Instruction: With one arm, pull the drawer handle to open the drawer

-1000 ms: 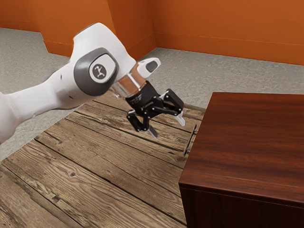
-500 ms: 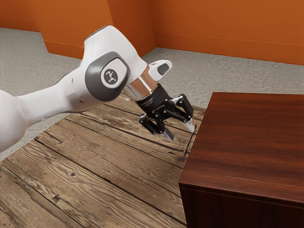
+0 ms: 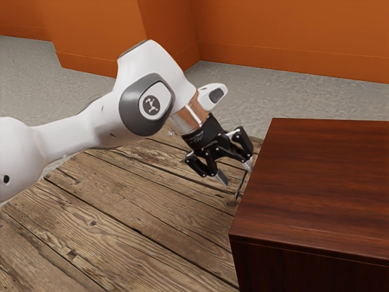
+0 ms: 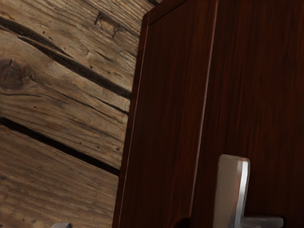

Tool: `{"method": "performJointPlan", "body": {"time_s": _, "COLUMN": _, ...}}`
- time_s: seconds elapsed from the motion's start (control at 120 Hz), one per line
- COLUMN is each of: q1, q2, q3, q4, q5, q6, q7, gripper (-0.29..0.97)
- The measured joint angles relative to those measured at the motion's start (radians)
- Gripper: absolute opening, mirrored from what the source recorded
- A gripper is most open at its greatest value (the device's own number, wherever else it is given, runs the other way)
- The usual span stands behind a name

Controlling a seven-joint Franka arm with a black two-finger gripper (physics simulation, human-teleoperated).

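The gripper (image 3: 236, 171) hangs with its 2 fingers spread wide and nothing held, just beside the upper end of the drawer handle (image 3: 241, 186). In the exterior view the handle sits at about 4 o'clock from the gripper, a thin metal bar standing off the front of the drawer (image 4: 166, 123) in the dark wooden cabinet (image 3: 316, 182). The bar looks rigid and smooth, so probably slippery, and the drawer likely slides with some weight. I would grip the bar at its middle and pull straight out.
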Motion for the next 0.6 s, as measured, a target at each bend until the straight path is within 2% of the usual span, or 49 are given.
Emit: {"method": "performJointPlan", "body": {"time_s": 0.6, "q1": 0.025, "q2": -0.076, "q3": 0.025, "q4": -0.092, "q5": -0.004, "q6": 0.003, "q7": 0.001, "gripper": 0.4}}
